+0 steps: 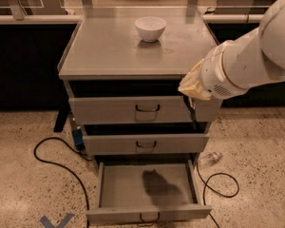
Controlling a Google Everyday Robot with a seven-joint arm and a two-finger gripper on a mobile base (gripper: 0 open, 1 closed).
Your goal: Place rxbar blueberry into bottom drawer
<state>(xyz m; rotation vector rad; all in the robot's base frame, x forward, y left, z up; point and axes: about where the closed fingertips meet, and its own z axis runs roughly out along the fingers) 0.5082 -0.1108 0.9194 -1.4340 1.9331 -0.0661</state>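
Observation:
The bottom drawer (118, 186) is pulled out wide open, with a plain grey floor that carries only the arm's shadow. The two grey drawers above it stand slightly open. My gripper (193, 114) hangs from the white arm at the right, in front of the right end of the top drawer, well above the bottom drawer. It is shut on the rxbar blueberry (194, 120), which shows only as a thin dark strip pointing down.
A white bowl (150, 28) stands at the back of the grey cabinet top (104, 51). Black cables (52, 158) lie on the speckled floor at both sides, with a small clear bottle (210, 158) at the right. Dark counters stand behind.

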